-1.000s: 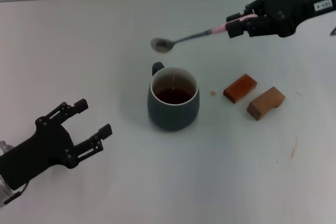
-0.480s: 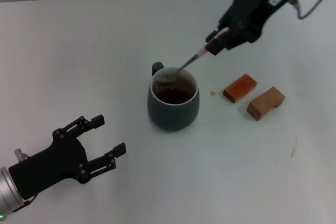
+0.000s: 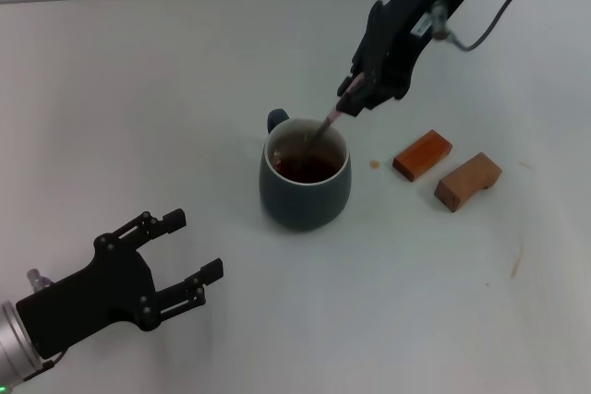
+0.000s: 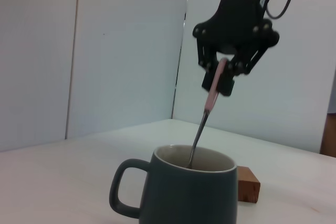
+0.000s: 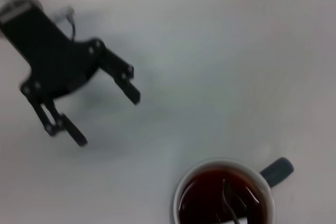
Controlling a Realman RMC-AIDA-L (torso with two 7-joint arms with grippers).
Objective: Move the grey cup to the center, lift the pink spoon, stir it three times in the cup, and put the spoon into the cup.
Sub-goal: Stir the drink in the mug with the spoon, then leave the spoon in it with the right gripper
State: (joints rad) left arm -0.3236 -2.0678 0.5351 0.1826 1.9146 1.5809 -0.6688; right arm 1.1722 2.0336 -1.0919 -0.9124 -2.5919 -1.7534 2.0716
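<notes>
The grey cup (image 3: 305,177) stands mid-table with dark brown liquid inside; it also shows in the left wrist view (image 4: 184,192) and the right wrist view (image 5: 226,198). My right gripper (image 3: 355,99) is above and behind the cup, shut on the pink handle of the pink spoon (image 3: 325,126). The spoon slants steeply down, its metal bowl dipped in the liquid (image 5: 229,204). In the left wrist view the spoon (image 4: 202,121) hangs from the right gripper (image 4: 219,74) into the cup. My left gripper (image 3: 185,256) is open and empty near the table's front left.
Two small wooden blocks lie right of the cup: an orange-red one (image 3: 422,155) and a tan one (image 3: 467,181). A small brown spot (image 3: 374,164) marks the table between cup and blocks.
My right gripper has swung left and down, tipping the spoon from near level above the cup to steeply slanted with its bowl in the liquid. The left gripper shifted slightly toward the front.
</notes>
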